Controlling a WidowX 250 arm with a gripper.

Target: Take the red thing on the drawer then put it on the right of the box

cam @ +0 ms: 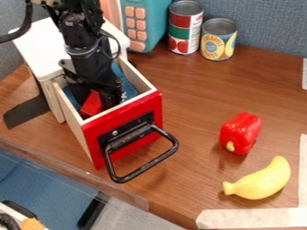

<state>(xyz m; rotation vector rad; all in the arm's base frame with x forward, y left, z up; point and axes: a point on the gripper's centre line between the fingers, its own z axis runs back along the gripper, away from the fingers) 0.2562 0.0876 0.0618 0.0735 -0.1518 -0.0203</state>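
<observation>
I was watching from my end of the link, and the arm [84,40] came down from the upper left of the frame, so that the claw [96,97] hung inside the open drawer [71,117]. The red thing [92,106] was in that drawer, at the claw's lower end, near the drawer's red front [96,150]. From my camera I could not tell whether the claw was clamped on it or only around it.

The drawer was pulled out of a white box [39,47] at the left of the frame, and a black handle [146,164] stuck out from the front toward me. I could see blue [133,86] inside the drawer. A flat black piece [27,111] lay beside the box, on its left.

On the brown worktop [186,90], to the right of the drawer, I had a red toy pepper [241,133] right of centre and a yellow toy banana [260,182] below it, at the lower right, the two apart. Pale tape [246,218] ran along the lower right. At the top, a teal toy with pink buttons [154,18] stood behind the box, then a tall can [185,27] and a shorter can [218,41] just beside it. A grey-blue partition [264,22] rose behind them.
</observation>
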